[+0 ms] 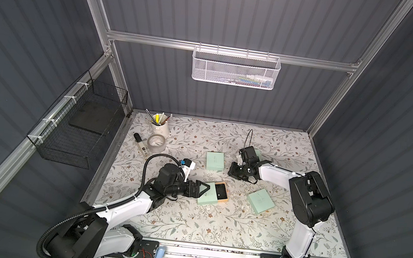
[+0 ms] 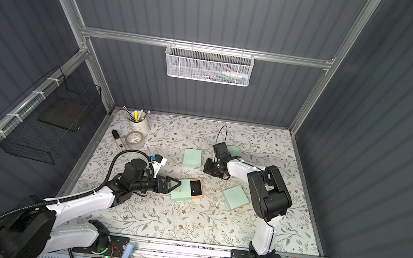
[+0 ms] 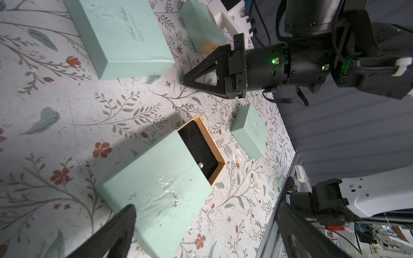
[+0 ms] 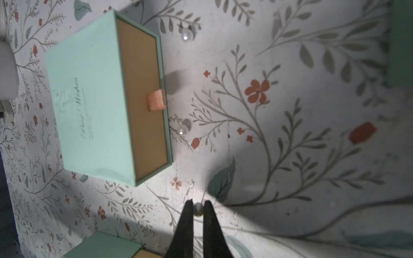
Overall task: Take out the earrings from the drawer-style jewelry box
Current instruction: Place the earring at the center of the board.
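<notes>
**The right pincer (image 4: 198,204) was nipped shut on one stud (image 4: 198,211), close above the floral desk (image 4: 290,156).**

The stud was tiny, round, glossy and silvery-white, and only the very tips pinched it. It could easily squirt free, roll, and be lost on the busy pattern. Another stud (image 3: 201,165) lay on the black lining of the half-open drawer (image 3: 220,159), right at the edge of the mint sleeve (image 3: 161,185). The left pincer (image 1: 206,190) stood wide by that sleeve and gripped nothing, so the box might slide when reached into. Two similar studs (image 4: 185,35) lay loose beside a closed box (image 4: 89,100).
</notes>
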`<action>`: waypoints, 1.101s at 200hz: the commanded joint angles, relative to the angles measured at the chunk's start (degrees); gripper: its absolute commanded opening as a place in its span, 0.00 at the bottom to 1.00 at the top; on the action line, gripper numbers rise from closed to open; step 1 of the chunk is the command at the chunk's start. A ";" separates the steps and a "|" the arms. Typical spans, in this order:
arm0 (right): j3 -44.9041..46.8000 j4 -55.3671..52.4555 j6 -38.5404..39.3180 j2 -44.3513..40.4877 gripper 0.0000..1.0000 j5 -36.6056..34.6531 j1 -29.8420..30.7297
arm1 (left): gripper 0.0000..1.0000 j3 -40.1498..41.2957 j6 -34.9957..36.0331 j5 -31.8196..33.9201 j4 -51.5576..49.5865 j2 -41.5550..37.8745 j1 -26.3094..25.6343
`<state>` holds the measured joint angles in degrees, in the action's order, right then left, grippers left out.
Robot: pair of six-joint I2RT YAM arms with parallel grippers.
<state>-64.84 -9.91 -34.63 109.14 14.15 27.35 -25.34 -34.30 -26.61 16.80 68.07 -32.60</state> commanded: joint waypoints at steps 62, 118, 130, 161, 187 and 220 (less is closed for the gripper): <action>-1.57 -0.79 0.27 2.74 0.12 0.30 -1.38 | 1.00 -0.58 -1.26 -0.04 2.78 1.93 -0.27; -1.22 -0.37 0.18 3.55 0.12 1.03 -2.03 | 1.00 -0.67 -1.73 -0.18 3.65 3.02 -0.27; -1.04 -0.21 0.10 3.60 0.13 1.00 -2.13 | 1.00 -0.76 -1.83 -0.16 3.84 3.43 -0.27; -0.41 0.19 -0.06 3.46 0.13 1.53 -2.22 | 1.00 -0.92 -1.99 -0.20 4.23 3.87 -0.27; 0.48 0.65 -0.34 2.94 0.13 1.90 -2.22 | 1.00 -0.95 -2.07 -0.30 4.38 4.17 -0.27; 1.85 0.88 -0.26 2.04 0.14 2.16 -2.14 | 1.00 -1.02 -2.17 -0.46 4.49 4.35 -0.27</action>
<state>-65.17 -7.05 -34.59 111.59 16.27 25.21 -25.34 -35.88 -26.63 19.88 71.92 -32.60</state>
